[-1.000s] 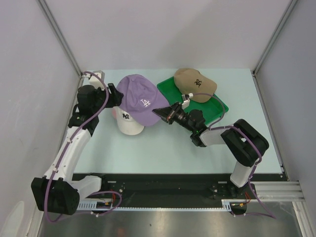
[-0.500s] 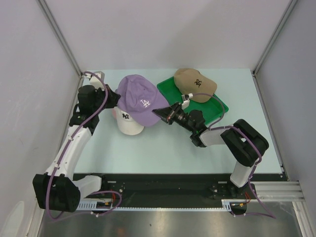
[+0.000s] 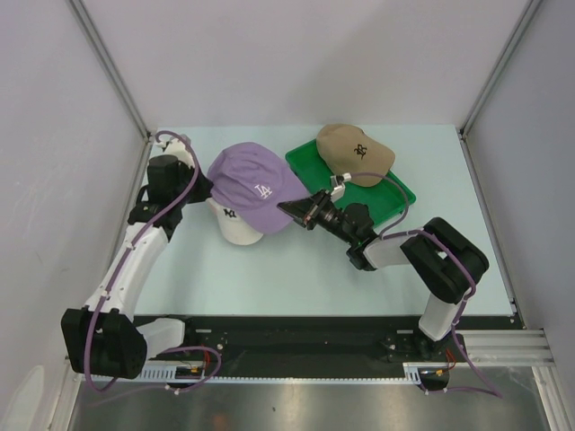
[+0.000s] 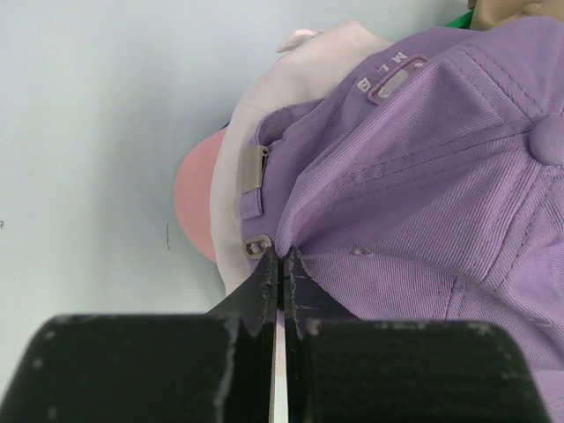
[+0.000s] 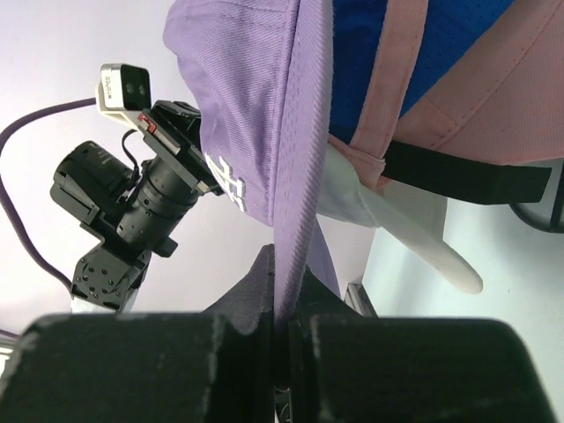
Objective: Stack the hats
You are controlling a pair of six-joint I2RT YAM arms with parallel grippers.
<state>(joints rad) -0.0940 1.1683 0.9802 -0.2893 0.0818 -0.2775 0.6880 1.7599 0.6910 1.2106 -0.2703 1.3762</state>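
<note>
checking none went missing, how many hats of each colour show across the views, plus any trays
lavender hat: 1
white hat: 1
tan hat: 1
pink hat: 1
blue hat: 1
green tray: 1
total: 6 (5 hats, 1 tray)

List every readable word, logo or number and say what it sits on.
"LA": white embroidery on the front of the lavender cap.
"MLB": raised letters on the tab at that cap's back; the last letter is unclear.
Dark monogram on the tan cap: too small to read.
Dark monogram on the white cap: too small to read.
</note>
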